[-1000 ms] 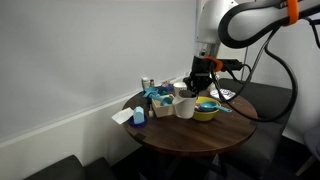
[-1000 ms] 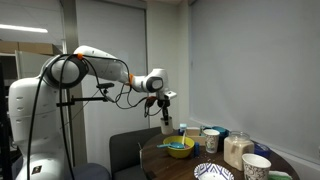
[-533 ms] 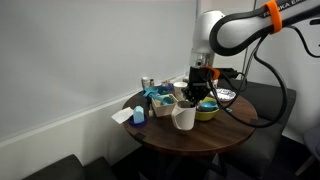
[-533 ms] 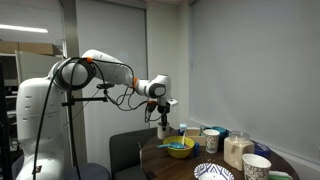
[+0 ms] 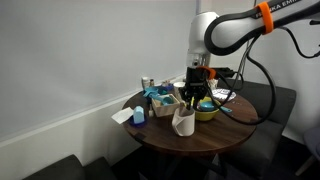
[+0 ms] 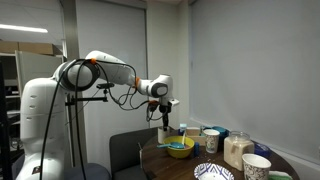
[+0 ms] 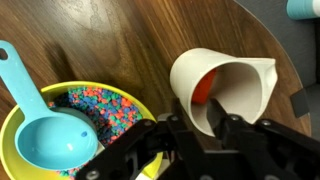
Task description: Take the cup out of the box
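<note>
Wrist view: gripper [image 7: 213,122], dark metal fingers opening around rim wall of cup [image 7: 225,85]. Cup plain off-white, smooth, tapered, tilted mouth toward camera; orange-red patch inside, nature unclear. Beside it, glossy yellow-green bowl [image 7: 100,86], cut off at frame edge, filled with small multicoloured bits; blue plastic scoop [image 7: 55,135] resting in it. Table [image 7: 110,40] round, dark wood grain. In an exterior view, cup [image 5: 183,122] stands on table front, apart from tan box [image 5: 164,103], which is small and blurred among clutter. Arm lettering unreadable.
</note>
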